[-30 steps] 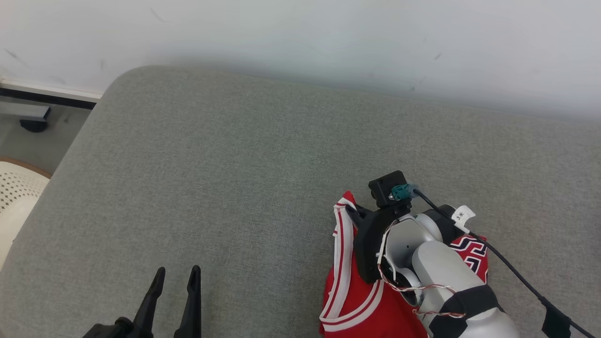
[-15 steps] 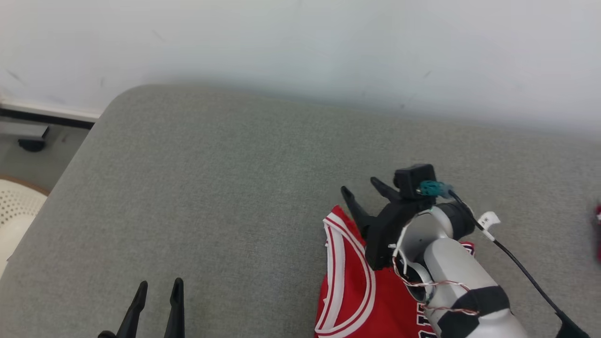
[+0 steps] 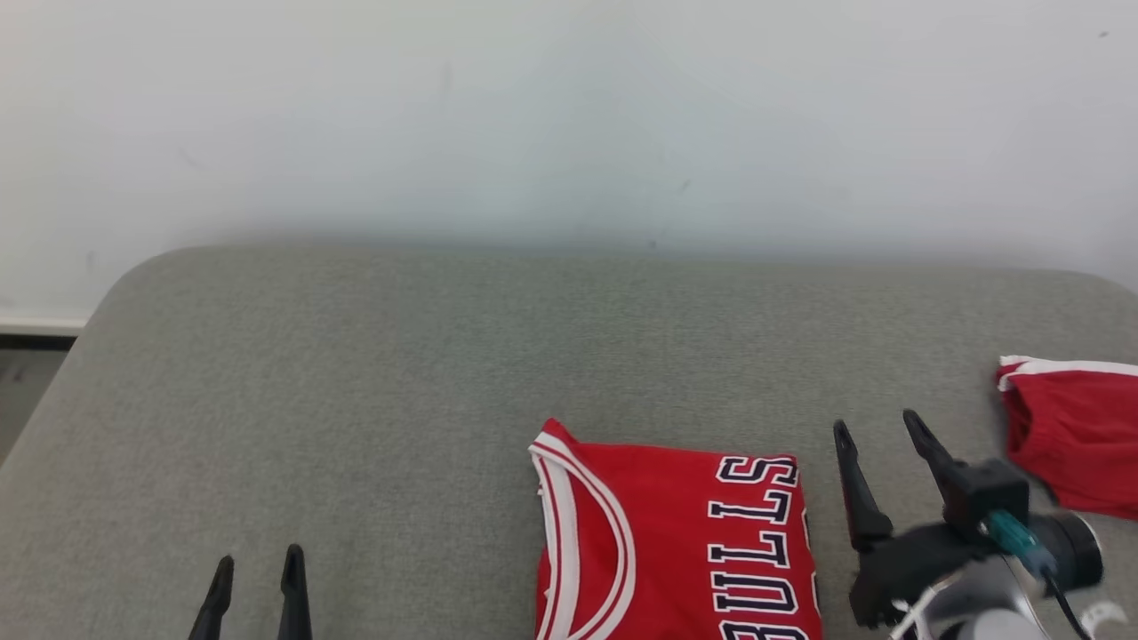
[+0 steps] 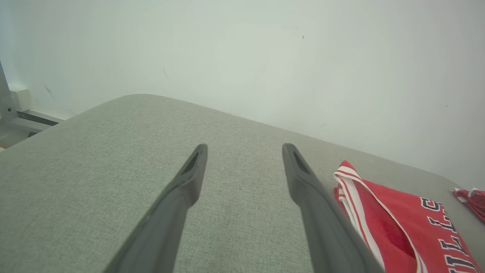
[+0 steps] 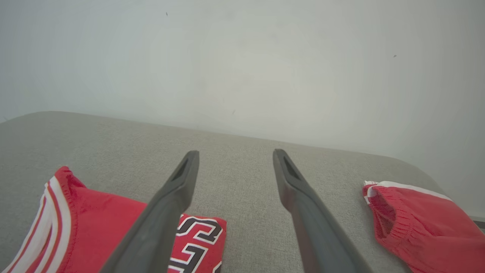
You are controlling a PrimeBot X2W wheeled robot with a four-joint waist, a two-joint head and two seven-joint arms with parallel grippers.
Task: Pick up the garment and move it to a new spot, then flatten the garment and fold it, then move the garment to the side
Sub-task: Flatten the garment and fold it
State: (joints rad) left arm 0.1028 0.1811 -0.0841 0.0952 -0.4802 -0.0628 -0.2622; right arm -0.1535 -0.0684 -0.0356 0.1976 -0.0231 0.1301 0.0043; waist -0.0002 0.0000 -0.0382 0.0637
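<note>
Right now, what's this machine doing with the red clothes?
A two-armed robot is tidying clothes on a grey cushion. A red jersey lies folded flat in front of it. Nothing is being held: the right fingers hover open between the jersey and a second red garment at the right, and the left fingers are open, off to the jersey's left.

Three cameras on one grey cushion [image 3: 356, 400], all facing the pale wall [image 3: 533, 116].

My head camera looks forward and down from above the near side. My left wrist camera sits low and close, sighting along the left gripper [image 4: 242, 148] across the cushion's left part, and my right wrist camera does likewise along the right gripper [image 5: 235, 153], further right. All three share the red jersey [image 3: 667, 533], the second red garment [image 3: 1076, 453] and the cushion's far edge.
</note>
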